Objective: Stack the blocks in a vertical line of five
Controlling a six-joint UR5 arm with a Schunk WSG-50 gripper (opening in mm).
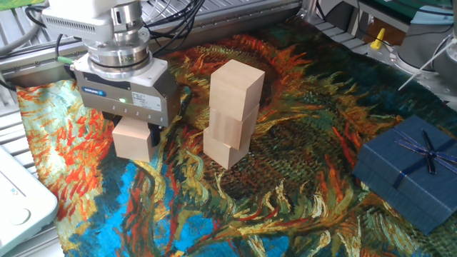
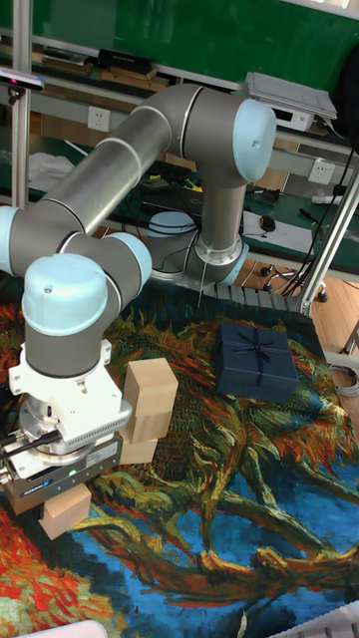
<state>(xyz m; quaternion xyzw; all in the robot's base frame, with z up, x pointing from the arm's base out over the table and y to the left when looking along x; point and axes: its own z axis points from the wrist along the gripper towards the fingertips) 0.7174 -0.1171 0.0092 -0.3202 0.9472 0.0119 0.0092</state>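
Three pale wooden blocks stand in a slightly twisted stack [image 1: 232, 114] in the middle of the painted cloth, also seen as the stack [image 2: 148, 414] in the tall fixed view. Left of the stack, my gripper [image 1: 133, 130] points straight down and is shut on another wooden block [image 1: 133, 143], which hangs just at the cloth's surface. Its wide body hides most of the fingers. In the tall fixed view the gripper [image 2: 66, 495] holds that block [image 2: 68, 513] low and to the left of the stack.
A dark blue ribboned gift box [image 1: 410, 168] sits on the cloth to the right, also seen as the gift box [image 2: 257, 361] behind the stack. A white device [image 1: 18, 203] lies off the cloth's left edge. Aluminium rails and cables run along the back.
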